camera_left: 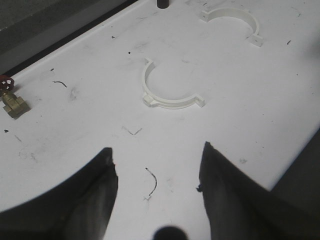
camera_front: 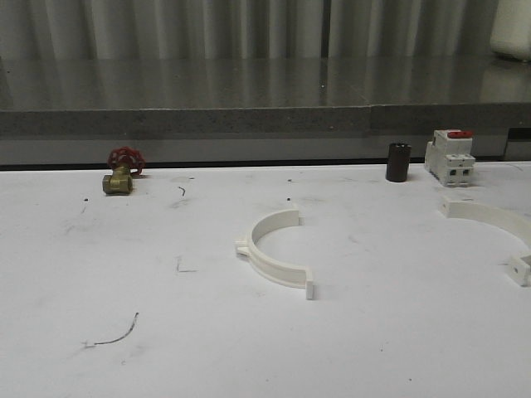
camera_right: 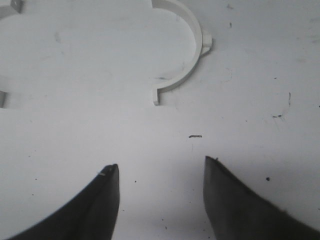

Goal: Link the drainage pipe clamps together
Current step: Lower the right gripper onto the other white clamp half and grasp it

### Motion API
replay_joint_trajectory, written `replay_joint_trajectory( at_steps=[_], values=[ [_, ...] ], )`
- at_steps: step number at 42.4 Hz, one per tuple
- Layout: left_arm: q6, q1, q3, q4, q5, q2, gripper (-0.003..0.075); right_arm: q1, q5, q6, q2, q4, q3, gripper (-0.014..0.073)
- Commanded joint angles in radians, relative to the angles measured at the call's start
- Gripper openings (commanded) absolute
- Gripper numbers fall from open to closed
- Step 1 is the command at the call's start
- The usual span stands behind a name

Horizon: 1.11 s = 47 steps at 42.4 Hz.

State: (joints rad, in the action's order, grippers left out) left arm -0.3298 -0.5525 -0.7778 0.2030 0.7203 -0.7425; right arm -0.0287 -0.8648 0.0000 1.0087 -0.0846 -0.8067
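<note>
**On the white counter: two clamp halves lying apart**

Near the middle of the counter (camera_front: pixel 166 348) lies the first clamp half (camera_front: pixel 274 253), a white plastic half-ring band that lies flat, with its open side turned to the robot's right. It has a small square tab at each end and one small lug on the outside of its curve. The second clamp half (camera_front: pixel 498 220) lies well apart from it, at the right edge of the front view, and part of it is cut off by the picture border. The two halves do not touch each other.

At the back of the counter, the front view shows a brass valve (camera_front: pixel 119 181) with a red handwheel on the left, and on the right a dark cylinder (camera_front: pixel 398 162) beside a white breaker (camera_front: pixel 450 157) with a red top.

From the left wrist camera, both halves appear complete: the first clamp half (camera_left: pixel 167 90) and the second clamp half (camera_left: pixel 232 22), so the whole shape of the second one is clear there. The left gripper (camera_left: pixel 157 172) hangs above the bare counter with its two dark fingers apart, holding nothing.

From the right wrist camera, the first clamp half (camera_right: pixel 187 55) appears closer, and its outer lug is easy to see. The right gripper (camera_right: pixel 161 172) also has its fingers apart above the counter and holds nothing.
</note>
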Motion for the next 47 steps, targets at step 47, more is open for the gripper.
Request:
replay_joint_trajectory(
  at_steps=[47],
  values=[
    [0.003, 0.000, -0.025, 0.014, -0.066, 0.004, 0.0368, 0.093, 0.064, -0.025, 0.872, -0.028, -0.551, 0.0415]
  ],
)
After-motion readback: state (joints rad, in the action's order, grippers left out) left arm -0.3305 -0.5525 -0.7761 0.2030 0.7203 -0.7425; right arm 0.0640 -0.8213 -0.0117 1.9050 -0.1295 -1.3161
